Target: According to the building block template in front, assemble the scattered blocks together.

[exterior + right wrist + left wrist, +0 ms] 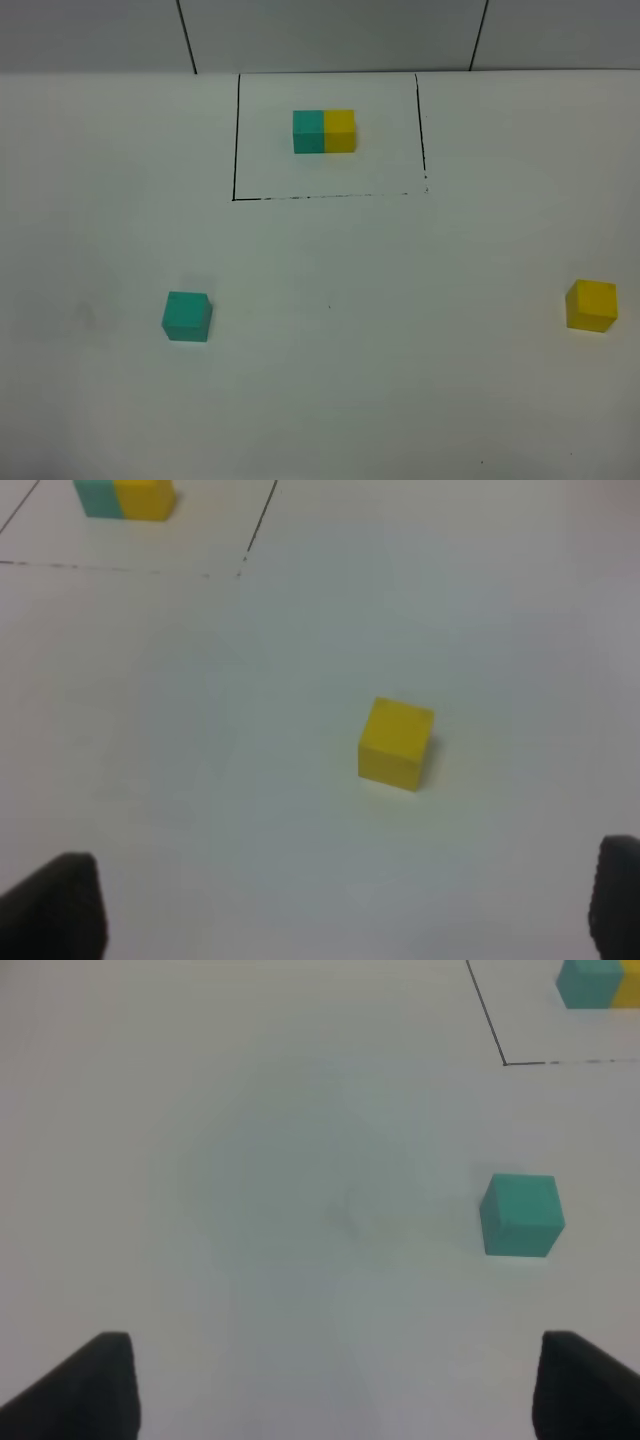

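The template [324,131], a teal and a yellow cube joined as one bar, sits inside a thin black drawn rectangle at the back middle of the white table. It also shows in the left wrist view [597,982] and the right wrist view [125,497]. A loose teal cube [187,316] lies front left and a loose yellow cube [591,305] lies at the right edge. My left gripper [338,1388] is open and empty, short of the teal cube [521,1215]. My right gripper [345,910] is open and empty, short of the yellow cube [396,743]. Neither gripper shows in the exterior view.
The white table [380,330] carries only the blocks and the drawn rectangle [234,150]. A pale wall with dark seams [186,35] runs behind the table's far edge.
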You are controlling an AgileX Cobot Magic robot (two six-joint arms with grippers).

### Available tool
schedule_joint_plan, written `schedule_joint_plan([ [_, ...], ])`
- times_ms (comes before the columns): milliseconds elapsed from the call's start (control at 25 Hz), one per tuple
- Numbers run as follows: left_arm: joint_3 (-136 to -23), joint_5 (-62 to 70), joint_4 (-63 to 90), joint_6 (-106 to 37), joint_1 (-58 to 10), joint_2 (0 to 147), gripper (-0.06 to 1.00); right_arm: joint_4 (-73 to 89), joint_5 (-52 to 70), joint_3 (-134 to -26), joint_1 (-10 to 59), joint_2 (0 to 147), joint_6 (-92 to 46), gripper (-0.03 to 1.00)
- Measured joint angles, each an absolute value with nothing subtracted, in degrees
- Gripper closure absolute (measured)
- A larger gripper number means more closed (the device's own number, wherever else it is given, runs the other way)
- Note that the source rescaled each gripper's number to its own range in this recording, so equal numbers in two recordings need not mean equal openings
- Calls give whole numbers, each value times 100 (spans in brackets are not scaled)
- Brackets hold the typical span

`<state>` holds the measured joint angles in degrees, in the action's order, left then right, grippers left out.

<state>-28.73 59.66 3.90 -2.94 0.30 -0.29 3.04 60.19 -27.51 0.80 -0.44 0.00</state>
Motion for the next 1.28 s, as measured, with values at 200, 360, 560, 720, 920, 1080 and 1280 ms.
schedule_joint_plan([
  [200,-2873,5966,390,-294,30,-29,23,304,6019,-2751,80,-44,0,1],
  [360,-2873,5966,390,-294,30,-29,23,304,6019,-2751,80,-44,31,4],
  [560,-2873,5966,390,-294,30,-29,23,304,6019,-2751,80,-44,0,5],
  [720,-2873,5966,390,-294,30,-29,23,304,6019,-2751,80,-44,0,6],
  [920,-2873,5966,390,-294,30,-29,23,304,6019,-2751,80,-44,0,8],
  [1080,-2873,5966,390,-294,30,-29,23,304,6019,-2751,80,-44,0,9],
  [1280,-2873,5966,390,-294,30,-29,23,304,6019,-2751,80,-44,0,11],
])
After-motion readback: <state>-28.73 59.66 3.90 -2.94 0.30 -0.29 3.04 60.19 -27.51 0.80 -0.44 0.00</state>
